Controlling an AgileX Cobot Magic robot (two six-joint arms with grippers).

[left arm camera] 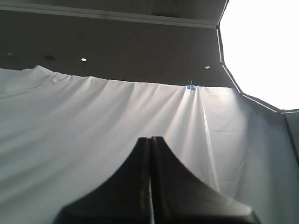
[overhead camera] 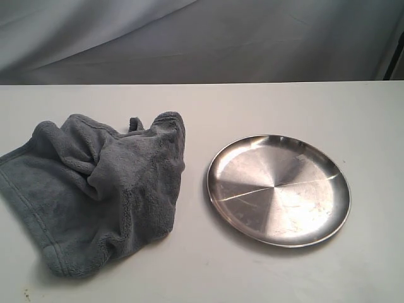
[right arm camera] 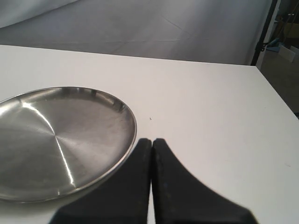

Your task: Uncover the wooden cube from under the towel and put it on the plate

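Lying crumpled on the white tabletop (overhead camera: 252,107), a soft, fluffy grey-blue fleece towel (overhead camera: 101,189) sits to the left of the round, shiny stainless-steel plate (overhead camera: 278,189) in the exterior view, near it but not touching. The pale wooden cube is hidden from sight, so its place relative to the plate cannot be told. In the left wrist view the left end effector (left arm camera: 150,140) has its black fingers pressed flat together, gripping nothing, and faces a draped white backdrop cloth (left arm camera: 93,121). In the right wrist view the right end effector (right arm camera: 152,141) is likewise closed tight and empty, its tips well above the tabletop.
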